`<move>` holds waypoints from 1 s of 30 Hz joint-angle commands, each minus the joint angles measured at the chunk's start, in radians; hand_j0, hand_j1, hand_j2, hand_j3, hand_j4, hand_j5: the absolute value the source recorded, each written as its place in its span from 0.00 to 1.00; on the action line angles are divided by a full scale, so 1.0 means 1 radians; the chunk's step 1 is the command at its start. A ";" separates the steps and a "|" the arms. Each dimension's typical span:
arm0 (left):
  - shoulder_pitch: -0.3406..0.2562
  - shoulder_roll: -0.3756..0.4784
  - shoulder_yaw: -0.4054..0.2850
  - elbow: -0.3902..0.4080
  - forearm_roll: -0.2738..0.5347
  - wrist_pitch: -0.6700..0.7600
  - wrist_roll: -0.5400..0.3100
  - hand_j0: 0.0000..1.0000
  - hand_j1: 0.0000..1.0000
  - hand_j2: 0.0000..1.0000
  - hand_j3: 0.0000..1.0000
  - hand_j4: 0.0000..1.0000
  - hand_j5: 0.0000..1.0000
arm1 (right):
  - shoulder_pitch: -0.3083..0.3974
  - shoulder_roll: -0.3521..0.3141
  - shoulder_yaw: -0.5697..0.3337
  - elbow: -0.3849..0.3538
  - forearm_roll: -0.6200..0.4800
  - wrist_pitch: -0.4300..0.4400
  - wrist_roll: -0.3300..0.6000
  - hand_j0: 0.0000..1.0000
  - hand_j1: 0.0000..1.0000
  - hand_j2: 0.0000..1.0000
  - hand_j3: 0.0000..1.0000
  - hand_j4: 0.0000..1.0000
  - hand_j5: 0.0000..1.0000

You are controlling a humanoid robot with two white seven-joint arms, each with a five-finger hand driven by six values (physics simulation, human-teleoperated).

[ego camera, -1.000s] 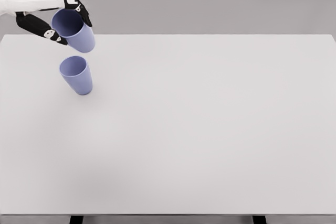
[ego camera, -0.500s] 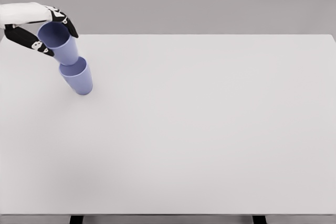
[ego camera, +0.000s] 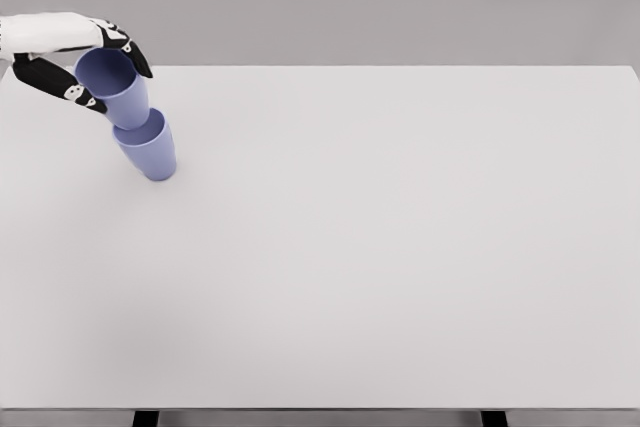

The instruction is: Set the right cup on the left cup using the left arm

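**Top cup seated in the lower one, release to come**

The left hand [ego camera: 85, 62] reaches in over the bench's [ego camera: 400, 247] far left corner, its fingers [ego camera: 135, 55] clamped around the rim and upper wall of the top cup [ego camera: 115, 87]. That cup's base sits in the mouth of the lower cup [ego camera: 148, 147], which stands on the bench near the far left corner, just in from the left edge. The top cup leans toward the left edge rather than lining up with the one below; how deep it has gone in cannot be told from this view.

The step in hand looks like the last of the placing: the stack is made, but the hand has not let go. The next move calls for straightening the top cup so it settles squarely, then spreading the fingers and lifting the hand clear up and leftward without dragging the rim. If released while tilted, the top cup may tip out or push the lower cup over.

The right arm is out of view.
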 commanded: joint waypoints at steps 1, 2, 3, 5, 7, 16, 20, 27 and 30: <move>0.002 -0.001 0.003 -0.002 0.007 0.003 0.001 0.64 0.64 0.64 0.64 0.64 0.64 | 0.000 0.000 0.000 0.001 0.000 0.000 0.000 1.00 1.00 1.00 1.00 1.00 1.00; 0.003 -0.001 0.003 -0.003 0.007 0.003 0.001 0.64 0.64 0.64 0.64 0.64 0.64 | 0.000 0.000 0.000 0.000 0.000 0.000 0.001 1.00 1.00 1.00 1.00 1.00 1.00; 0.006 -0.002 0.003 -0.003 0.007 0.003 0.001 0.64 0.64 0.64 0.64 0.64 0.64 | 0.000 0.000 0.000 0.000 0.000 0.000 0.000 1.00 1.00 1.00 1.00 1.00 1.00; 0.005 -0.004 0.004 -0.008 0.007 0.003 0.001 0.64 0.64 0.64 0.64 0.64 0.64 | 0.000 0.000 0.000 0.000 0.000 0.000 0.000 1.00 1.00 1.00 1.00 1.00 1.00; 0.006 -0.007 0.004 -0.008 0.006 0.003 0.001 0.64 0.64 0.64 0.64 0.64 0.64 | 0.000 0.000 0.000 0.000 0.000 0.000 0.001 1.00 1.00 1.00 1.00 1.00 1.00; 0.025 -0.014 0.008 -0.005 0.003 0.003 0.001 0.64 0.64 0.64 0.64 0.64 0.64 | 0.000 0.000 0.000 0.000 0.000 0.000 0.001 1.00 1.00 1.00 1.00 1.00 1.00; 0.026 -0.019 0.009 -0.005 0.003 0.003 0.001 0.77 0.77 0.77 0.77 0.77 0.77 | 0.000 0.000 0.000 0.000 0.000 0.000 0.000 1.00 1.00 1.00 1.00 1.00 1.00; 0.034 -0.007 0.017 -0.012 0.006 0.003 0.001 1.00 1.00 1.00 1.00 1.00 1.00 | 0.000 0.000 0.000 0.000 0.000 0.000 0.000 1.00 1.00 1.00 1.00 1.00 1.00; 0.029 0.120 0.021 -0.190 0.110 0.003 0.001 1.00 1.00 1.00 1.00 1.00 1.00 | 0.000 0.000 0.000 0.000 0.000 0.000 0.000 1.00 1.00 1.00 1.00 1.00 1.00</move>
